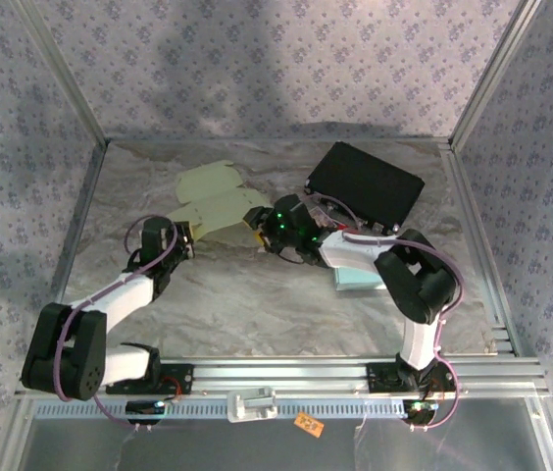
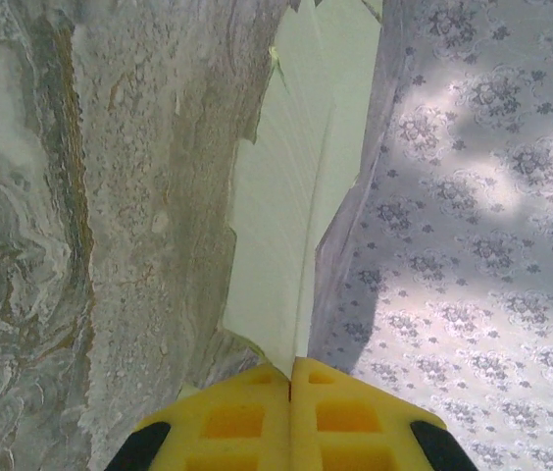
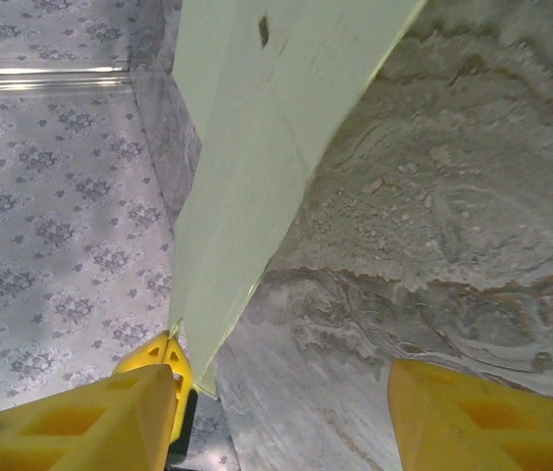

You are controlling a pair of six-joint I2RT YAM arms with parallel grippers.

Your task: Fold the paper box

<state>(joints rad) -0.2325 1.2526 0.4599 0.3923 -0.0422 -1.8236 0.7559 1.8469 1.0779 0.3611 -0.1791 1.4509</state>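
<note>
The paper box (image 1: 213, 196) is a pale green, partly flat cardboard blank lying at the back middle of the marbled table. My left gripper (image 1: 186, 235) is at its near left edge, and its yellow fingers (image 2: 257, 412) are pressed together on a thin raised edge of the paper box (image 2: 286, 216). My right gripper (image 1: 257, 221) is at the blank's right end. It stands open (image 3: 281, 402), its fingers (image 3: 71, 422) wide apart. A lower corner of the paper box (image 3: 257, 147) is farther off, by the left gripper, not between them. The left gripper's fingertips (image 3: 174, 361) show behind that corner.
A black box (image 1: 365, 184) lies at the back right, close behind my right arm. A pale teal flat item (image 1: 355, 280) sits under the right forearm. Patterned fabric walls on a metal frame enclose the table, and a rail (image 1: 286, 373) runs along the front.
</note>
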